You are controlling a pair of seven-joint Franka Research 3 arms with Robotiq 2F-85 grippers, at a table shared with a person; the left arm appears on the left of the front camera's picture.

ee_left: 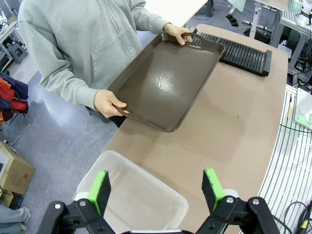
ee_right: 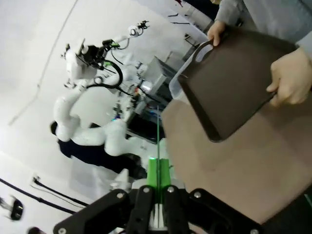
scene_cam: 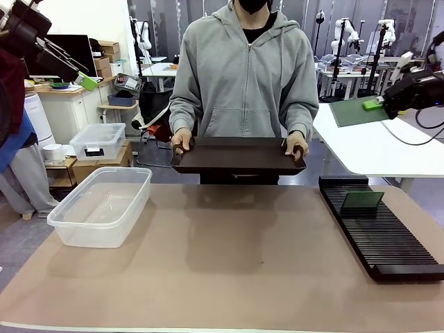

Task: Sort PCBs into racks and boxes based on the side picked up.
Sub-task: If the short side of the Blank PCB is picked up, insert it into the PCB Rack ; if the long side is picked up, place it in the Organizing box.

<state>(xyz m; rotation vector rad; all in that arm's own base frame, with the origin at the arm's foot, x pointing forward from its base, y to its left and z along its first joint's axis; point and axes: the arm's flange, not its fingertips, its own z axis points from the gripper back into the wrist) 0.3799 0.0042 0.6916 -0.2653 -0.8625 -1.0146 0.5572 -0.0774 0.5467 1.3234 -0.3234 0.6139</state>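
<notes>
Pinched tight together, the right fingers [ee_right: 153, 171] hold a thin green PCB [scene_cam: 355, 112] by one edge. They carry it roughly level, high up beyond the right side of the table [scene_cam: 229, 270]. Seen along those fingers, the board is edge-on, a bright green line rising from between the pads. The left fingers [ee_left: 101, 191] stand spread wide with nothing between them, hanging high over the clear tub [scene_cam: 94, 232]. That tub sits on the left part of the table and looks bare inside.

Below the held board, nearer the robot, lies the long black rack [scene_cam: 395, 243] along the table's right side. A second PCB [scene_cam: 362, 200] stands upright in one of its far slots. Across the table a person [scene_cam: 243, 76] holds a dark brown tray [scene_cam: 238, 155] by its two handles, and nothing shows on it.

To my eye the pick is done and the step in hand is carrying this board to its place. From where I stand I cannot tell which face is up, so the destination is a guess, though the rack is close by this arm. For the rack, the wrist must turn the board on edge, line it up with a free slot beside the standing one, and lower it straight. For the tub, it would have to cross the whole table.
</notes>
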